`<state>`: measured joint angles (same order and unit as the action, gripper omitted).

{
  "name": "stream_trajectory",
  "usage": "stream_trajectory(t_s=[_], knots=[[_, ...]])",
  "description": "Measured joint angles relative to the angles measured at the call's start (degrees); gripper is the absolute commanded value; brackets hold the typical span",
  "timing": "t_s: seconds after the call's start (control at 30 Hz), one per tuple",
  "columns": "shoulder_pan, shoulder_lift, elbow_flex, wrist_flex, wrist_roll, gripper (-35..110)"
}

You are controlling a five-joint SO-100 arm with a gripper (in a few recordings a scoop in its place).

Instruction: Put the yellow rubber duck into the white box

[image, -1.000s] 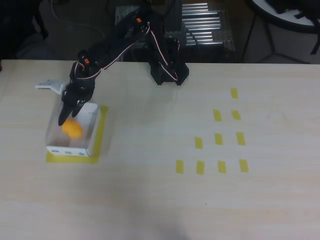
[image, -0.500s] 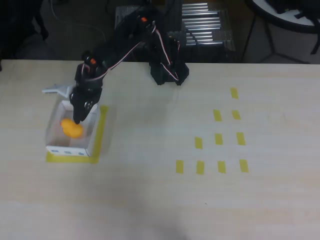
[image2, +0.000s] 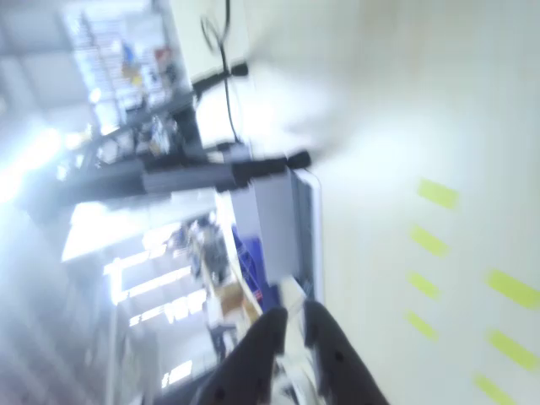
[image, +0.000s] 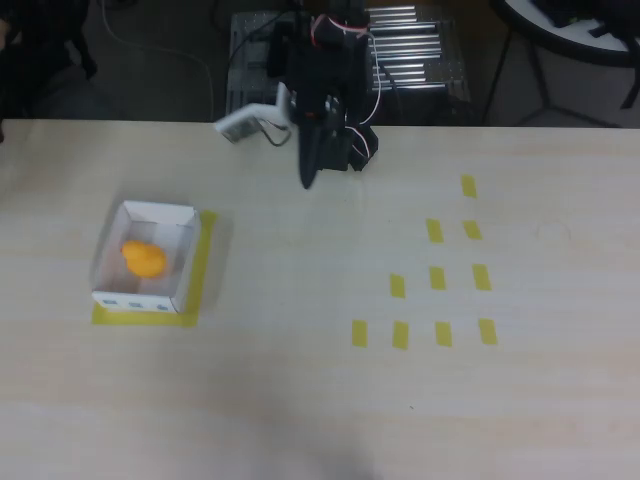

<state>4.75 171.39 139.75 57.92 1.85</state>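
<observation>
Up near the far edge of the table [image: 300,400], seen from overhead, the gripper [image: 307,180] hangs with its dark fingers tilted nearly level beside the arm's black base [image: 345,150], a white plate [image: 245,120] jutting out to its left. From the wrist camera the fingers [image2: 253,359] sit nearly together with only a thin gap between the tips, and they hold nothing. That picture is blurred, with several yellow tape strips [image2: 439,194] on the pale tabletop. Well apart from the gripper, at the left of the overhead picture, the white box [image: 183,285] stands on a patch of yellow tape [image: 203,262]. The yellow rubber duck [image: 144,259] lies inside the box, near its middle. More short tape strips [image: 437,278] lie in rows on the right.
</observation>
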Motion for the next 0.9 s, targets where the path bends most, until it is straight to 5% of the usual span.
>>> stream_trajectory(t_s=[0.3,0.9], knots=[[-4.9,16.6,30.8,6.1,1.6,0],[-5.2,16.9,32.5,10.7,2.4,1]])
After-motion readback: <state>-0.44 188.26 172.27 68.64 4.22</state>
